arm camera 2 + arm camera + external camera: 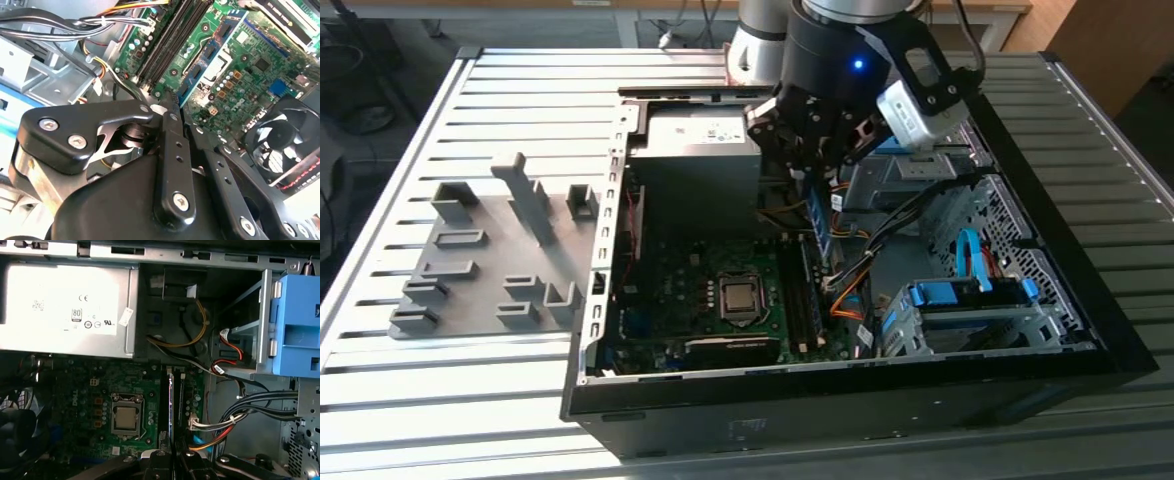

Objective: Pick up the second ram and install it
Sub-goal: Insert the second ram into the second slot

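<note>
The second ram [821,222] is a thin blue-green stick, its length reaching down inside the open computer case [607,300]. My gripper [817,165] is shut on its upper short end. The stick hangs just above the black memory slots [803,300] on the green motherboard. In the second wrist view the fingers [172,145] pinch the ram [210,60], which reaches down beside the slots [170,40]. Seen edge-on in the first wrist view, the ram [170,395] runs out from the gripper [172,456] over the slots [181,395]. Whether it touches a slot I cannot tell.
A grey slotted holder block [494,250] lies on the slatted table at the exterior view's left. Inside the case are the power supply [694,150], the processor socket [739,295], bundled cables [854,290] beside the slots, a blue drive cage [961,300] and a fan [285,135].
</note>
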Controlling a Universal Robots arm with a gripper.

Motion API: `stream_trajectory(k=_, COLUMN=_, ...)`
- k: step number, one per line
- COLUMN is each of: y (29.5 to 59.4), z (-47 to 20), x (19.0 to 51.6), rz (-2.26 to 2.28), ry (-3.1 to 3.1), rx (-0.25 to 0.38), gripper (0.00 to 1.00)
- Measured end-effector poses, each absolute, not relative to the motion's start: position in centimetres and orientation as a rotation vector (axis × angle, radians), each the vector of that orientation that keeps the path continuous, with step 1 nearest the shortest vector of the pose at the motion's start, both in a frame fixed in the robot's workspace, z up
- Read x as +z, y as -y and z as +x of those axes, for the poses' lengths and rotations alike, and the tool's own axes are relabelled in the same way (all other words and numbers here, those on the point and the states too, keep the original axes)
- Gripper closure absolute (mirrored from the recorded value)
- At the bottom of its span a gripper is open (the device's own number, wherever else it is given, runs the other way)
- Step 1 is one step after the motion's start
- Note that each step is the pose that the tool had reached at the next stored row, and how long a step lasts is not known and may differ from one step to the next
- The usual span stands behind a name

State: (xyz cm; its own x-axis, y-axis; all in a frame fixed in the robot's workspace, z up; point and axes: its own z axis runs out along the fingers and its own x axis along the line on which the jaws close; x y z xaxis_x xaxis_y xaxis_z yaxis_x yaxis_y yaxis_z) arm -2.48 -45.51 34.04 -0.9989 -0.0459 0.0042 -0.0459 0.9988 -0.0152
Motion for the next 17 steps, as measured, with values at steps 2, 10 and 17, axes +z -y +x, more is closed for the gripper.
stream_trajectory(k=2, y=45.5, z=-2.5, x=33.8, rz=0.062, ry=3.137, rx=0.024, gripper=0.86)
stream_trajectory(k=10, y=45.5, z=-2.4, x=32.4, rz=0.048, ry=3.137, rx=0.024, gripper=0.86)
stream_trajectory(k=17, y=46.0, z=-2.4, x=31.1, rz=0.048, ry=3.136, rx=0.024, gripper=0.86)
